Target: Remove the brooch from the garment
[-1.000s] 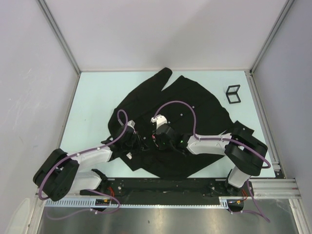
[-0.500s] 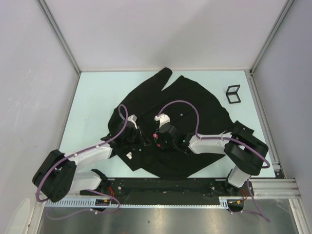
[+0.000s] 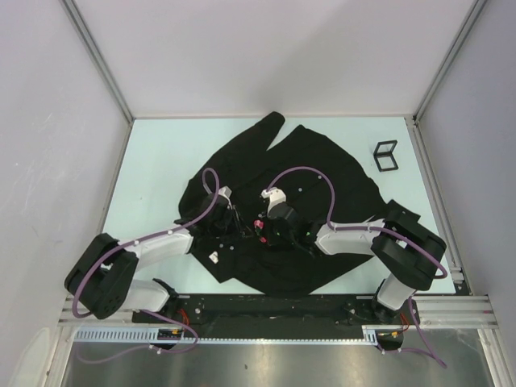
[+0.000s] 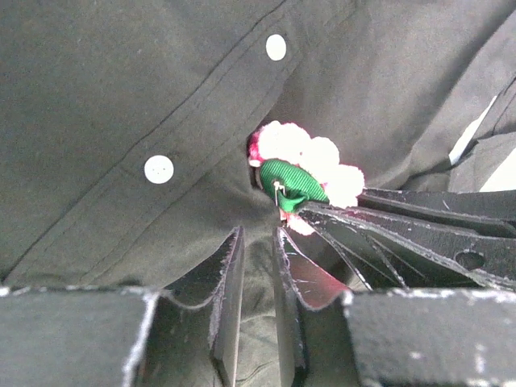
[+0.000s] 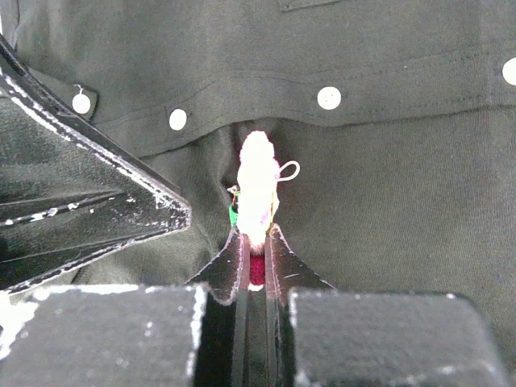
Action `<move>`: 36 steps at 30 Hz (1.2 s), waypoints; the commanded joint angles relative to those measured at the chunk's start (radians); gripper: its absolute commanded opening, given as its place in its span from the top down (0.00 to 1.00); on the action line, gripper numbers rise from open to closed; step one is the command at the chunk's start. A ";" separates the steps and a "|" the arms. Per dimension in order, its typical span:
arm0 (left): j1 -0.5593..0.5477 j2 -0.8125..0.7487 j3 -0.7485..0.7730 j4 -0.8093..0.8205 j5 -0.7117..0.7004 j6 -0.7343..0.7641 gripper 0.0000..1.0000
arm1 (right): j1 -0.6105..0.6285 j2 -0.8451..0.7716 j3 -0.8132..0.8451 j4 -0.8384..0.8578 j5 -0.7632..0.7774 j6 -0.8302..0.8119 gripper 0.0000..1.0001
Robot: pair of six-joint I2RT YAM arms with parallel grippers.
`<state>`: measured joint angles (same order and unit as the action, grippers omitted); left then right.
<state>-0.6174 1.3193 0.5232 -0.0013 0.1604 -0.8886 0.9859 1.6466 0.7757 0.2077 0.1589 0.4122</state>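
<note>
One small pink-red flower-shaped brooch (image 5: 258, 185), pinned on the large black button-up cloth shirt (image 5: 387, 185), we are clamping edge-on, straight ahead in the right gripper (image 5: 256, 242); the left gripper (image 4: 260, 238) is sitting just beside it, jaws narrowly apart, and we cannot tell whether it is holding cloth.

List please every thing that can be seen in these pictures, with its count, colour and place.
shirt: one, black, spread mid-table.
brooch: one, pink-red with green backing, on the shirt front between both claws.
buttons: several, white, along the shirt front.
wire frame: one, black, table's far right.
table: one, pale green, under everything.
left claw: one, black, tips nearly together on fabric beside the brooch; grip unclear.
right claw: one, black, shut on the brooch.
</note>
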 commanded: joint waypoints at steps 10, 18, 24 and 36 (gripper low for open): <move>0.002 0.116 0.066 0.061 0.024 0.036 0.80 | -0.043 -0.005 -0.036 -0.022 -0.004 0.022 0.94; -0.001 0.164 0.058 0.130 0.056 0.022 0.85 | -0.041 0.005 -0.035 -0.010 -0.028 0.019 0.89; -0.002 0.190 0.075 0.136 0.067 0.022 0.85 | -0.041 0.015 -0.035 0.002 -0.047 0.016 0.81; -0.007 0.159 0.078 0.129 0.064 0.019 0.86 | -0.023 0.027 -0.027 0.004 -0.032 0.000 0.58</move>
<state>-0.6170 1.5066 0.5671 0.0998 0.2150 -0.8719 0.9550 1.6604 0.7502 0.2310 0.1051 0.4294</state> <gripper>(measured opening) 0.143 0.403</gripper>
